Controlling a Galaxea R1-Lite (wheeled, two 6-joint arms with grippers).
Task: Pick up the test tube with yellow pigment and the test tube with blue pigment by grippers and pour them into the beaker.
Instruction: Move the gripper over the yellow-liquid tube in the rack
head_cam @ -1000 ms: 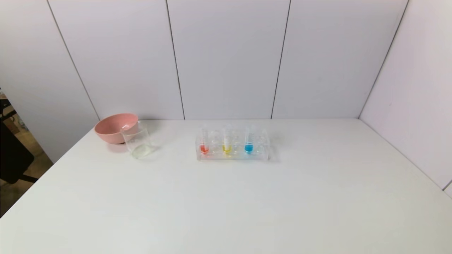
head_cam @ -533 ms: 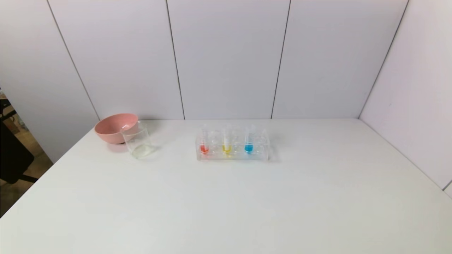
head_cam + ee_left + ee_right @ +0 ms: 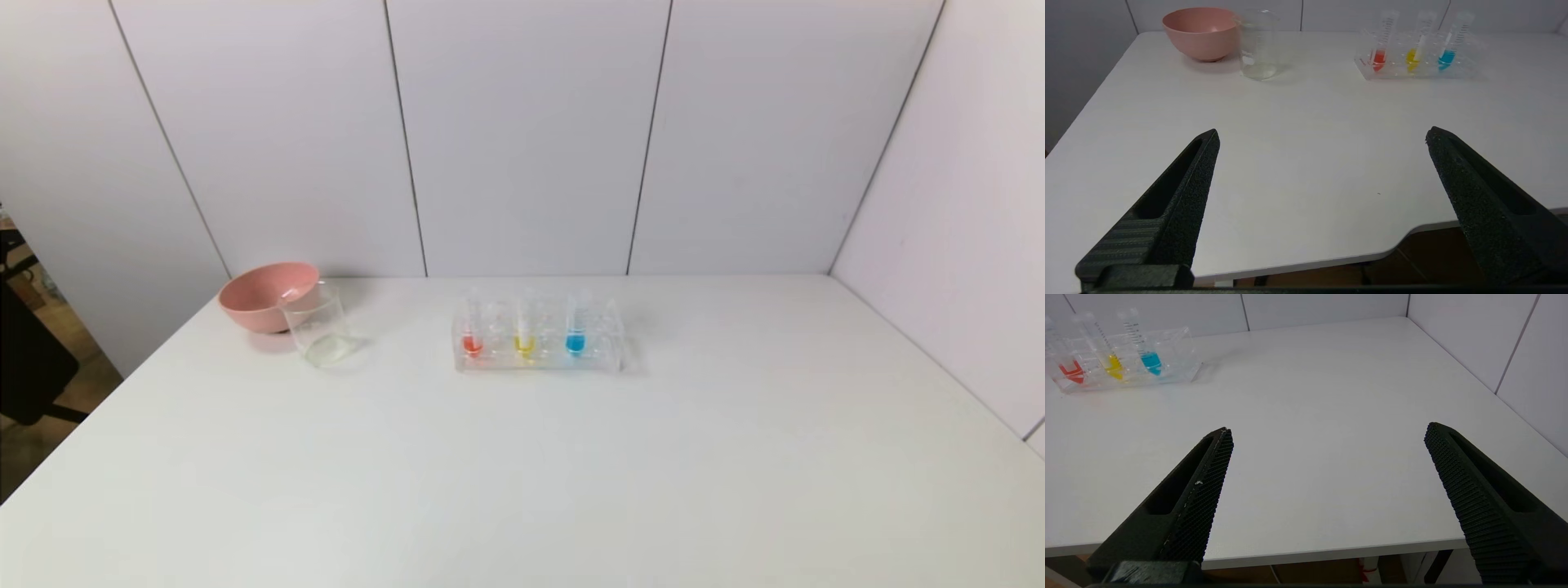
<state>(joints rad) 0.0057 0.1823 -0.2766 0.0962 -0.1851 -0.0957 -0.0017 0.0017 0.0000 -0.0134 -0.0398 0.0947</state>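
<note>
Left pincer (image 3: pixel 1322 136) agape; yellow tube (image 3: pixel 1414 51) upright.

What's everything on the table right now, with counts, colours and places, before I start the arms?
test tube with yellow pigment: one, clear with yellow liquid, middle of the three filled tubes in the rack.
test tube with blue pigment: one, clear with blue liquid, rightmost filled tube in the rack.
red-liquid tube: one, clear with red liquid, leftmost filled tube in the rack.
tube rack: one, clear, centre of the table towards the back.
beaker: one, clear glass, back left, just in front of the bowl.
bowl: one, pink, back left near the wall.
table: one, white.
left gripper: one, black, fingers open, over the near edge, holding nothing.
right gripper: one, black, fingers open, over the near edge, holding nothing.
</note>
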